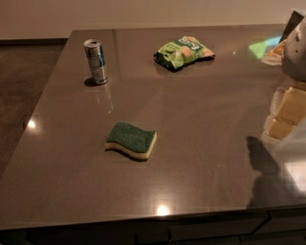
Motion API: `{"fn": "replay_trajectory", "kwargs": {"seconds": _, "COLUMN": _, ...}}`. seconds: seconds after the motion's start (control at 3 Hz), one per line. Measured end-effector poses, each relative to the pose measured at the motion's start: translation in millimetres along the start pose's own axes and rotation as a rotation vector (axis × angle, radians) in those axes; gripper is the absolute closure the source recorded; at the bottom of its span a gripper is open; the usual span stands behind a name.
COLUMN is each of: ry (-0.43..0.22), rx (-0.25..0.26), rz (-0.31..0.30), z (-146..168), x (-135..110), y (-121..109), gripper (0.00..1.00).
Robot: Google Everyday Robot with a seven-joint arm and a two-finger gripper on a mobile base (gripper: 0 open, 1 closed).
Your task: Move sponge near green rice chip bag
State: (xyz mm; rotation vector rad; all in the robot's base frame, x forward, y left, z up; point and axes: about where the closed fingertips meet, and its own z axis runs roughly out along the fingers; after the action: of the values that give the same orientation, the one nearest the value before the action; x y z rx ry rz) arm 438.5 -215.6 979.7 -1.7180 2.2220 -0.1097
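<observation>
Dim room: pale wall [143,14] behind, dark brown floor [24,86] on the left, glossy dark desk [201,143] catching small light spots [162,209]. Claw [286,117] hangs over the desk's right edge.

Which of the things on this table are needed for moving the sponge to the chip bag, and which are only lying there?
Needed: sponge, near the middle of the table; green chip bag, far side; claw, at the right edge, apart from the sponge.
Only lying there: can, upright, far left.
</observation>
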Motion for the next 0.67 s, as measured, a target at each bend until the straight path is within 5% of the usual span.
{"fn": "replay_trajectory", "kwargs": {"seconds": 0.33, "ry": -0.009, "rx": 0.0, "rz": -0.005, "z": -0.7, "x": -4.0, "y": -2.5, "gripper": 0.0}}
{"fn": "replay_trajectory", "kwargs": {"seconds": 0.67, "ry": -0.079, "rx": -0.03, "rz": -0.036, "z": 6.5, "x": -37.0, "y": -2.1, "gripper": 0.0}}
